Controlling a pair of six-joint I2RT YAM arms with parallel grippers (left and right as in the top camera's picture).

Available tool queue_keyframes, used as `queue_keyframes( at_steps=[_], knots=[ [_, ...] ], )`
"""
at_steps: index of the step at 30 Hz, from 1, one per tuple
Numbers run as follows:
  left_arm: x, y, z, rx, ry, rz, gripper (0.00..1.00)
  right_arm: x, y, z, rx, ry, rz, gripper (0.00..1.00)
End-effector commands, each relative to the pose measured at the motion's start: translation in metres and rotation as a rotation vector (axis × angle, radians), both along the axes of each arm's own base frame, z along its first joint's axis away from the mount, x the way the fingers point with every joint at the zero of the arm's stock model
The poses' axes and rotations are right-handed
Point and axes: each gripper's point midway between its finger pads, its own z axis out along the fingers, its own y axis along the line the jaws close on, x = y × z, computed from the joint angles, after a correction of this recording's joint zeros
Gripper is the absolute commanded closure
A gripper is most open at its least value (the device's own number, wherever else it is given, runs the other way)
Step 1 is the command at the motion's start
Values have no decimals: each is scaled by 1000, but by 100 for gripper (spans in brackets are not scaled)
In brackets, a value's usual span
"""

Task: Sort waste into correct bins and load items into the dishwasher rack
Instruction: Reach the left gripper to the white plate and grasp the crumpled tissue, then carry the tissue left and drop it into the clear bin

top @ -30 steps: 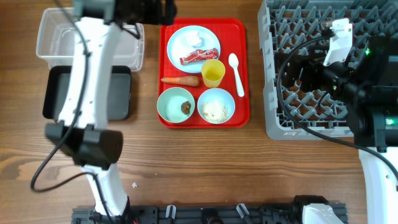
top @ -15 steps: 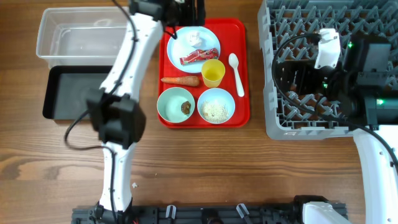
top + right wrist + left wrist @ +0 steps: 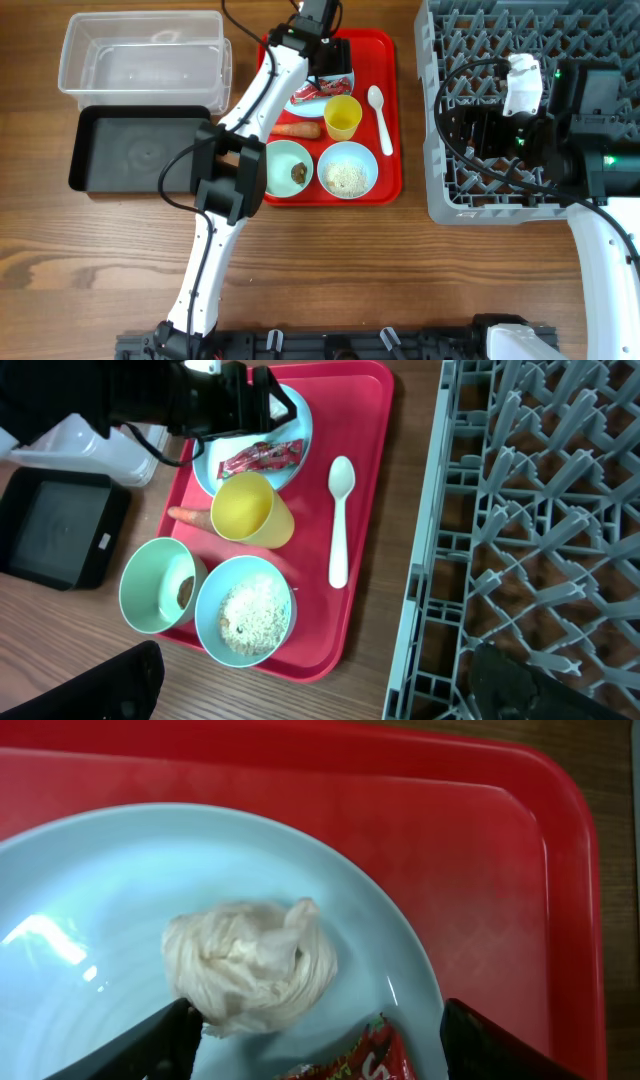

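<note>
Looking down from overhead: left gripper (image 3: 330,65) low over the far end of the red serving tray (image 3: 390,180), jaws hidden beneath the arm, so cannot tell their gap from here. Just beside it, the red-and-white wrapper (image 3: 325,92). Nearer, the yellow cup (image 3: 343,117), with the carrot (image 3: 295,129) on one side and the white spoon (image 3: 379,118) on the other. At the near end, side by side, the bowl of brownish scraps (image 3: 282,168) and the bowl of rice (image 3: 347,170). Left of the serving tray, the clear tub (image 3: 145,60) and the black tray (image 3: 140,150) just beside each other; close by on the right, the grey rack (image 3: 480,40).

Turning to the left wrist view: fingers (image 3: 150,1045) spread wide, gripping nothing. Crumpled tissue (image 3: 250,970) resting on the pale blue plate (image 3: 90,870), just ahead of the gap between them. A corner of the wrapper at the bottom edge.

Turning to the right wrist view: right gripper (image 3: 315,670) wide apart and empty, one finger over the rack, the other over the wooden table (image 3: 60,620), with the loaded serving tray ahead.
</note>
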Motion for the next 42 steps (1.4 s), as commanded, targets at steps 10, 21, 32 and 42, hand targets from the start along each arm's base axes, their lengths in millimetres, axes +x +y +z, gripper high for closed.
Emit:
queue_keyframes(
  at_steps=[10,21,32,42],
  knots=[
    [5,17,-29,96,5,56,40,4,-3,0,-20,-7,5,0],
    [6,16,-31,94,2,56,96,4,-3,0,-20,-6,5,0],
    [13,43,99,24,-151,108,96,5,-3,0,-20,-10,5,0],
    [7,188,136,142,-112,421,96,10,-3,5,-21,-39,5,0]
  ],
)
